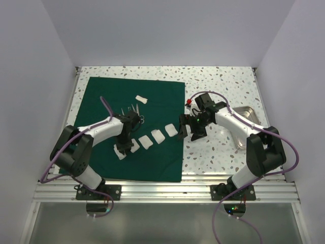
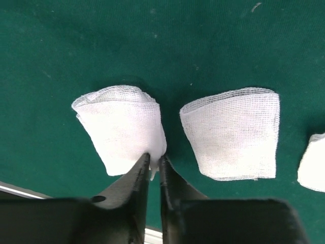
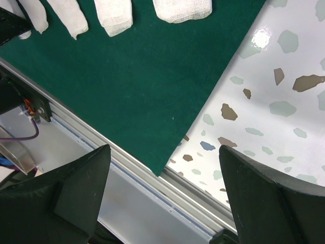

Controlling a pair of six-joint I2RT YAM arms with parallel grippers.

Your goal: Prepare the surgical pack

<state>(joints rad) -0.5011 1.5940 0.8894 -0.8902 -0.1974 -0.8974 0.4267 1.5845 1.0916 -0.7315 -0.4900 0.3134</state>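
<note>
The surgical pack (image 1: pixel 152 101) is a dark green cloth spread flat as a broad sheet over the left half of the table; it fills the left wrist view (image 2: pixel 152 46) and the upper left of the right wrist view (image 3: pixel 127 76). My left gripper (image 1: pixel 123 147) (image 2: pixel 154 158) is shut on the near edge of a white gauze square (image 2: pixel 119 127), the leftmost of a row lying on the cloth. A second gauze square (image 2: pixel 231 132) lies just to its right. My right gripper (image 1: pixel 184 129) (image 3: pixel 165 152) hangs open and empty over the cloth's right edge.
More gauze squares (image 1: pixel 152 139) run diagonally across the cloth, and a separate one (image 1: pixel 141 98) lies farther back. Steel instruments (image 1: pixel 133 109) rest on the cloth behind my left gripper. A steel tray (image 1: pixel 247 114) sits at the right, partly behind the right arm. The table's metal rail (image 3: pixel 152 188) runs along the front.
</note>
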